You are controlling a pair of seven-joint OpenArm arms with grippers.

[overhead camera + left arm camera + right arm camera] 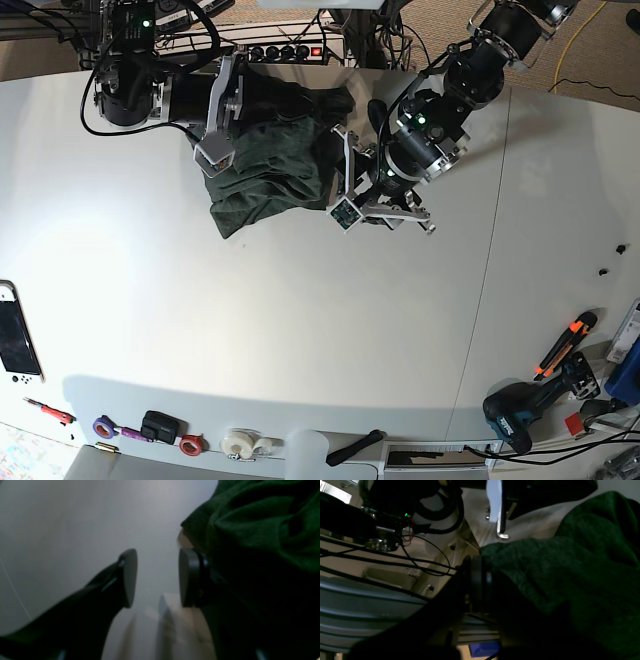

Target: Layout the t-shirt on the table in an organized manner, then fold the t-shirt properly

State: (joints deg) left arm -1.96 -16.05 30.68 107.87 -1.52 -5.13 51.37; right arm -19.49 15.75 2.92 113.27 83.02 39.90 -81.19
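Note:
The dark green t-shirt (265, 175) lies bunched in a wrinkled heap at the back of the white table (300, 320). My right gripper (338, 102) reaches over its far edge from the left. In the right wrist view its fingers (477, 585) are pressed together, and the t-shirt (570, 580) spreads out from their tips. My left gripper (335, 170) is at the heap's right edge. In the left wrist view the left gripper (158, 577) is open, with only bare table (62, 530) between the pads. The t-shirt (262, 530) bulges just beside the right pad (188, 577).
A power strip (290, 50) and cables run along the back edge. A seam line (490, 250) crosses the table on the right. At the front edge lie tape rolls (240, 442), a drill (520, 410) and an orange-and-black utility knife. A handheld console (15, 340) sits at the left.

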